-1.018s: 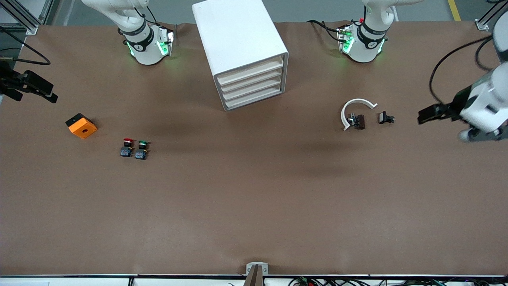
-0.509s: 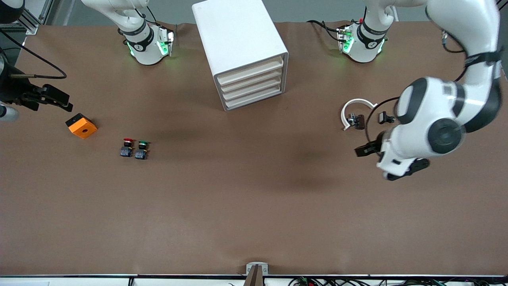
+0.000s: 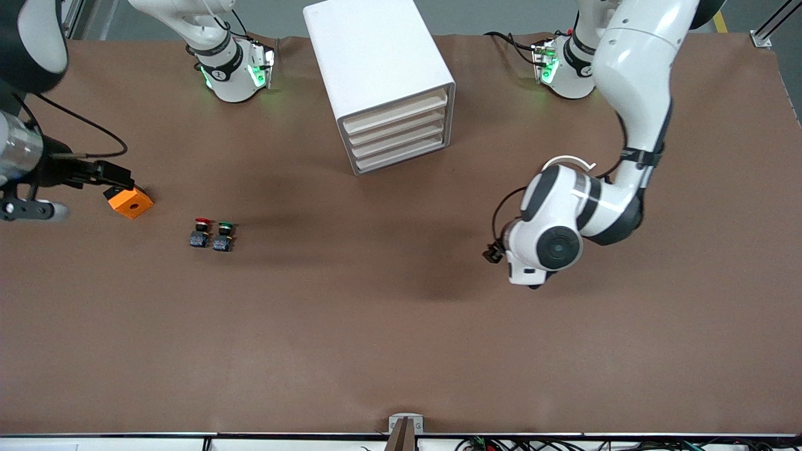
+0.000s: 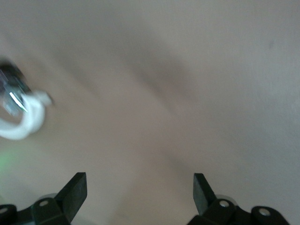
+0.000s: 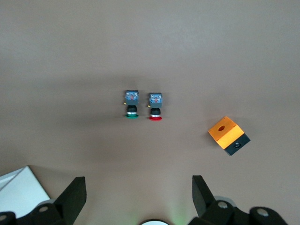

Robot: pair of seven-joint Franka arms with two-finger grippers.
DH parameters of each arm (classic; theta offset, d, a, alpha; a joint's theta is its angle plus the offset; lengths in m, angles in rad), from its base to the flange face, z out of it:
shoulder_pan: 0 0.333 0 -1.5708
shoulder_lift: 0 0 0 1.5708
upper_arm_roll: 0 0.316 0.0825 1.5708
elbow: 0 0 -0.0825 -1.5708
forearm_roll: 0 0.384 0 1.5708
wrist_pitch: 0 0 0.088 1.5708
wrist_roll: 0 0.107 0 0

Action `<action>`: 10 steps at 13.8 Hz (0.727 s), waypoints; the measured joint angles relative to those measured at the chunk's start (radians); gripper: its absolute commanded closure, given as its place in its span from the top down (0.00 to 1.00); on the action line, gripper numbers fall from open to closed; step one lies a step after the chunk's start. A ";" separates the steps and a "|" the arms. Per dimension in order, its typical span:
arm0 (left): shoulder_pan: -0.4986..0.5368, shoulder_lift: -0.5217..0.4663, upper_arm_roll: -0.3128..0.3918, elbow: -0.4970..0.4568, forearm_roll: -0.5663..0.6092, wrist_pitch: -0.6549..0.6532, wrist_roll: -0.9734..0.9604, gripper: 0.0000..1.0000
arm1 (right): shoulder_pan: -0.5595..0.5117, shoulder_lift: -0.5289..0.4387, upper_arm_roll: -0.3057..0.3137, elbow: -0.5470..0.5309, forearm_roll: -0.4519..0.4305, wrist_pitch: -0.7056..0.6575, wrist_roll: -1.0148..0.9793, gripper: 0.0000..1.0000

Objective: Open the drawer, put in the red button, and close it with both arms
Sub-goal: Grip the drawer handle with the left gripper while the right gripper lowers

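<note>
The red button (image 3: 201,232) stands on the brown table toward the right arm's end, nearer to the front camera than the white drawer cabinet (image 3: 382,81), whose drawers (image 3: 398,134) are all shut. In the right wrist view the red button (image 5: 155,108) stands beside a green-capped one (image 5: 131,107). My right gripper (image 3: 127,180) hangs open and empty above the orange cube (image 3: 131,203); its wrist view shows its open jaws (image 5: 138,183). My left gripper (image 3: 492,253) is mostly hidden under its wrist, over bare table. In its own view the left gripper (image 4: 139,177) is open and empty.
The green-capped button (image 3: 223,236) touches or nearly touches the red one. A white ring (image 3: 567,161) shows partly under the left arm, and also in the left wrist view (image 4: 23,124). The cabinet's corner (image 5: 21,187) shows in the right wrist view.
The left arm has swung in from its end of the table to over the ring and bare table. The right gripper has moved inward to above the orange cube.
</note>
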 measured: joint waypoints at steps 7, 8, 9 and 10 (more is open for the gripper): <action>-0.140 0.049 0.001 0.007 -0.348 0.007 -0.577 1.00 | -0.022 0.081 -0.009 -0.250 -0.009 0.358 -0.001 1.00; -0.140 0.056 0.001 0.007 -0.417 -0.008 -0.691 1.00 | -0.023 0.082 -0.009 -0.299 -0.010 0.431 -0.001 1.00; -0.139 0.065 0.002 0.006 -0.470 -0.028 -0.786 1.00 | -0.025 0.082 -0.010 -0.349 -0.010 0.510 -0.001 1.00; -0.139 0.077 0.002 0.006 -0.501 -0.053 -0.850 1.00 | -0.029 0.082 -0.010 -0.399 -0.010 0.588 -0.001 1.00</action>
